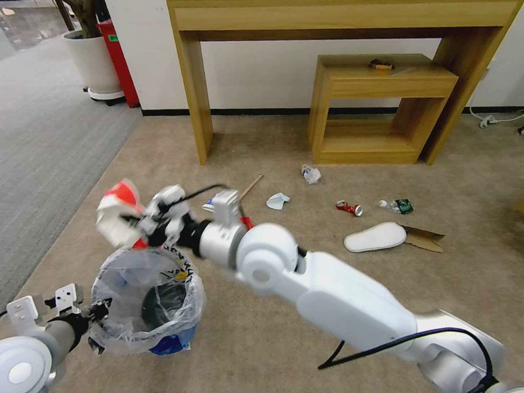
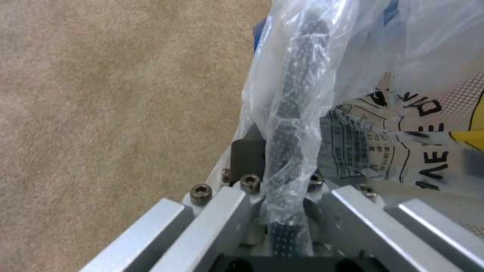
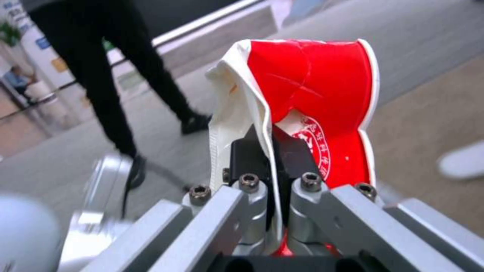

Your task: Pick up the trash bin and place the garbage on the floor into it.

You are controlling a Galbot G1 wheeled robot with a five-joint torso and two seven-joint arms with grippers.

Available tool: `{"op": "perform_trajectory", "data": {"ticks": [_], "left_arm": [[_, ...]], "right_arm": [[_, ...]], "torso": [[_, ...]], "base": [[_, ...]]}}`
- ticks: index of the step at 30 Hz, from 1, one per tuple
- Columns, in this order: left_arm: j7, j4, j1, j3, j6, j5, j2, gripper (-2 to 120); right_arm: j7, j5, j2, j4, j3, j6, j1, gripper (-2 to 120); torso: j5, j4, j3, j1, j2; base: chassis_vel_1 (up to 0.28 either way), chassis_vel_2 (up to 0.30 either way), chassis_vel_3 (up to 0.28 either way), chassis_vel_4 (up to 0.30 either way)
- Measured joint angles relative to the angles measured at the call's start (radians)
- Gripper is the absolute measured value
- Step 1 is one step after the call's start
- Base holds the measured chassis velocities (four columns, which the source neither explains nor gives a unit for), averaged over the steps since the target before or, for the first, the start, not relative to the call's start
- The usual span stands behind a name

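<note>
My right pincer [image 1: 138, 226] is closed on a crushed red paper cup [image 1: 120, 213]. In the right wrist view the two pads are pressed together with the cup's folded white-and-red wall [image 3: 302, 113] pinched between them. The cup is flattened and hangs in the air just above the far rim of the trash bin [image 1: 145, 301], not inside it.

My left pincer [image 1: 97, 314] is clamped on the bin's near-left rim. The left wrist view shows the black mesh edge, wrapped in the clear liner bag [image 2: 292, 124], running straight between the fingers [image 2: 247, 151] — contact is firm. The bin stands upright in the head view, its bag crinkled over the lip and blue print showing at the base; whether its bottom touches the floor [image 1: 250, 346] I cannot tell.

Litter on the beige carpet beyond my right arm:
- a wooden stick [image 1: 251, 187] and a white mask [image 1: 277, 201]
- a crumpled wrapper [image 1: 311, 173]
- a crushed red can [image 1: 349, 208] — near it a small bottle [image 1: 397, 205]
- a white foam insole [image 1: 375, 236] touching a piece of cardboard [image 1: 424, 238]

A tall wooden console table [image 1: 347, 13] stands against the wall, with a low wooden side table [image 1: 384, 80] nested beneath it.
</note>
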Motion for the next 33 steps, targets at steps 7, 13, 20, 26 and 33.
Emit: {"op": "perform_trajectory", "data": {"ticks": [7,13,20,26,33], "left_arm": [[-0.024,-0.010,-0.006,0.003,0.000,-0.029,0.011,0],[-0.028,-0.023,-0.001,-0.003,0.000,-0.039,0.005,0],[-0.041,-0.035,-0.002,-0.005,0.000,-0.056,0.004,0],[-0.043,-0.039,0.005,-0.014,0.000,-0.062,0.001,0],[-0.047,-0.043,0.003,-0.019,0.000,-0.074,0.000,0]], "right_arm": [[0.012,-0.009,-0.006,-0.016,-0.060,-0.008,-0.042,0],[0.037,-0.030,-0.011,-0.033,-0.064,-0.019,-0.067,11],[0.045,-0.044,-0.023,-0.032,-0.048,-0.016,-0.082,37],[0.047,-0.046,-0.029,-0.024,-0.031,-0.015,-0.089,58],[0.051,-0.043,-0.028,-0.013,-0.055,-0.015,-0.096,86]], "torso": [[0.0000,0.0000,0.000,0.000,0.000],[0.0002,0.0002,0.000,0.000,0.000],[0.0002,0.0001,0.000,0.000,0.000],[0.0002,0.0001,0.000,0.000,0.000],[0.0002,0.0001,0.000,0.000,0.000]], "base": [[0.000,0.000,0.000,0.000],[0.000,0.000,0.000,0.000],[0.000,0.000,0.000,0.000],[0.000,0.000,0.000,0.000],[0.000,0.000,0.000,0.000]]}}
